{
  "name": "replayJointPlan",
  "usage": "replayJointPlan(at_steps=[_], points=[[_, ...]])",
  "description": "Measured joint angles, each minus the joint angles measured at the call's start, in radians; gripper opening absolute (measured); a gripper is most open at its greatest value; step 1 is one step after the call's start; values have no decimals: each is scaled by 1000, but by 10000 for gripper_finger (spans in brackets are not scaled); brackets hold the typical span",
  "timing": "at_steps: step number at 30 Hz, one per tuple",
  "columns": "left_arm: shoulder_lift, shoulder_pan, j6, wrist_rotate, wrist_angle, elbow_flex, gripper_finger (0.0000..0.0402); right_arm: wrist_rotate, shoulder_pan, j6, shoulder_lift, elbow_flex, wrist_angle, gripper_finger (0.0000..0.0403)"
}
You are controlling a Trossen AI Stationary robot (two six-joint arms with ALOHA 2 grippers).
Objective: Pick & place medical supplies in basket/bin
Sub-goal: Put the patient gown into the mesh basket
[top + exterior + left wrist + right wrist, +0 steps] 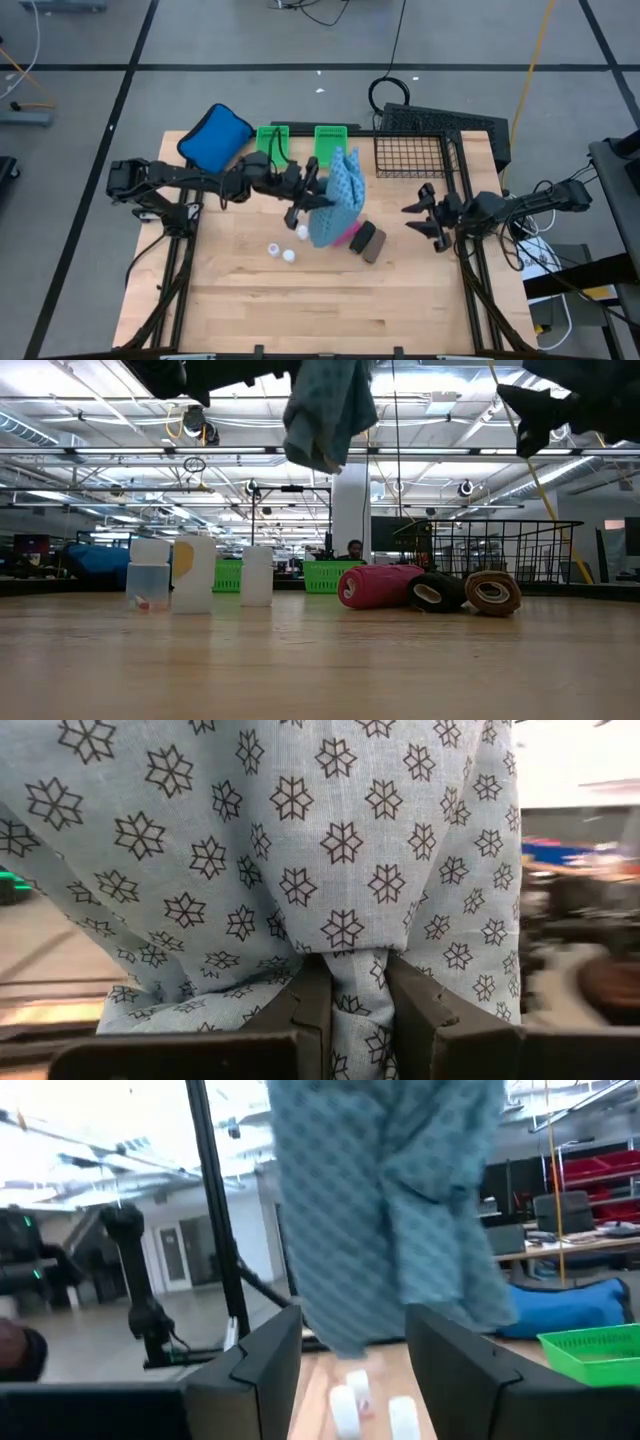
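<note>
The blue-green patterned cloth (342,195) hangs over the middle of the table, with my left gripper (312,203) shut on it. In the low view the cloth (330,410) is well above the tabletop. Three small white bottles (288,247) stand below and to its near left. The pink roll (375,585), black roll (435,592) and brown roll (492,592) lie on their sides in a row. The black wire basket (420,152) stands at the far right. My right gripper (425,216) is open at the right, touching nothing. My left gripper pinches a bunched fold of the cloth (356,988) between its two fingers (310,1010); several gathered layers pass between them. The fingers lie about level, coming from the table's left. The cloth is lifted clear of the table, spreads above the fingers and hangs slack below them.
Two small green bins (300,142) and a blue padded pouch (213,135) sit along the far edge. The near half of the wooden tabletop (320,310) is bare. Cables lie on the floor behind the table.
</note>
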Motion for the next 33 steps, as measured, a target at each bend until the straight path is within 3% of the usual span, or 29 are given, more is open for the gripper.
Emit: replayJointPlan(at_steps=[4,10,15,20,23,27,33], points=[[0,4,134,-141,-14,0,56,54,0,12,5,0,35,169],[1,5,327,-342,-56,0,56,290,0,-37,118,13,130,176],[1,5,432,-514,-20,0,56,316,0,-159,332,129,206,244],[1,5,479,-516,24,1,56,318,-7,-340,596,302,258,340],[1,4,514,-550,23,1,56,338,-36,-398,730,402,382,377],[9,7,546,-603,66,1,56,328,-94,-420,873,492,480,395],[10,12,553,-600,73,1,56,244,-193,-385,1014,609,590,392]])
